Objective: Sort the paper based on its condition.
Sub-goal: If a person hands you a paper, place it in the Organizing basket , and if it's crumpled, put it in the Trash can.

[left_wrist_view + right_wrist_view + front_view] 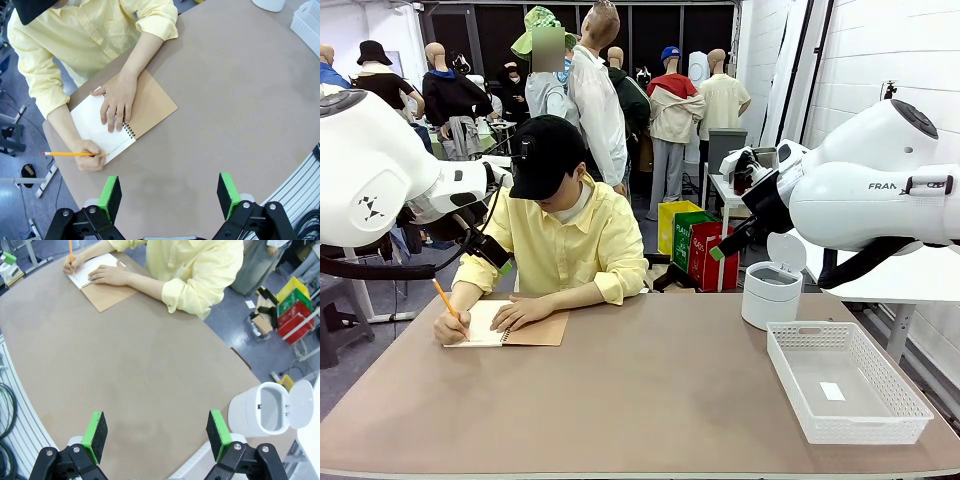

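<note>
- The left gripper (169, 196) hangs above the bare tabletop (650, 400), on the robot's side of the notebook (150, 105). Its 2 green pads are spread wide with nothing between them.
- The right gripper (156, 434) also hangs over bare tabletop, well apart from the notebook and toward the robot's right of it. Its jaws are spread wide and hold nothing.
- A white slotted basket (790, 345) sits well apart from the notebook, nearer the robot and to the robot's right of it. 1 tiny white tag (831, 391) lies flat on its floor.
- A white round bin (770, 295) stands just beyond the basket, far to the robot's right of the notebook, with its lid flipped up.
- The notebook, with a brown cover and a spiral binding, lies open at the table's far-left edge in front of the person.
- The paper (92, 122) is the white page lying uppermost on the notebook, at the spiral.
- 1 hand (116, 102) of the person rests flat across the page and the spiral.
- The other hand (90, 156) is at the page's outer edge and holds an orange pencil (70, 154), tip on the paper.
</note>
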You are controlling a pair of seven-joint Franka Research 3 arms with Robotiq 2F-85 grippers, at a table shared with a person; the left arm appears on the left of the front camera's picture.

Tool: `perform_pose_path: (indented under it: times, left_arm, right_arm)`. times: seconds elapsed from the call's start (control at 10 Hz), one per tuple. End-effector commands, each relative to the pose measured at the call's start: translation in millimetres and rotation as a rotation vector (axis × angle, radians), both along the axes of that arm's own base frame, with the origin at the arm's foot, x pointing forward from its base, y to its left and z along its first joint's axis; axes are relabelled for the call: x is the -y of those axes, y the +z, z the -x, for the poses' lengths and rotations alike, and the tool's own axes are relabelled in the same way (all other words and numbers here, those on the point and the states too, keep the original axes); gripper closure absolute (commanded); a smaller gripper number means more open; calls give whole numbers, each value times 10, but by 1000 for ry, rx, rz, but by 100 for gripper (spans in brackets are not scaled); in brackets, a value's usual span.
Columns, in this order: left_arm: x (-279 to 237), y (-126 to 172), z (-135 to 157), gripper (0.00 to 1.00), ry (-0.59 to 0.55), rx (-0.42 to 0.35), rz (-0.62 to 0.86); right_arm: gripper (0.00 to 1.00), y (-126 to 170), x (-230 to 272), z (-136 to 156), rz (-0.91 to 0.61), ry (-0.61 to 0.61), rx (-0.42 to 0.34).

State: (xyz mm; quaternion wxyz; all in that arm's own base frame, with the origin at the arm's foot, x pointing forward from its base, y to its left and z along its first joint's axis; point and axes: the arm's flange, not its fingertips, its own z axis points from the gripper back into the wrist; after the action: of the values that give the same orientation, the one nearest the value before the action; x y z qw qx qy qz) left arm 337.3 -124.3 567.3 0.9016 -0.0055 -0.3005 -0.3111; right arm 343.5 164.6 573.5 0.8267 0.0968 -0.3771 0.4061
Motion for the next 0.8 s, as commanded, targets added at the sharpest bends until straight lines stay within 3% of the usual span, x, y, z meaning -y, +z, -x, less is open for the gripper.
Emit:
perform_pose_path:
  times: [0.0, 0.7]
  left_arm:
    - [-2, 4, 1, 0, -1, 2, -2]
    - [-2, 4, 1, 0, -1, 2, -2]
  right_arm:
    - [0, -5, 3, 1, 2, 2, -4]
    - [0, -5, 3, 1, 2, 2, -4]
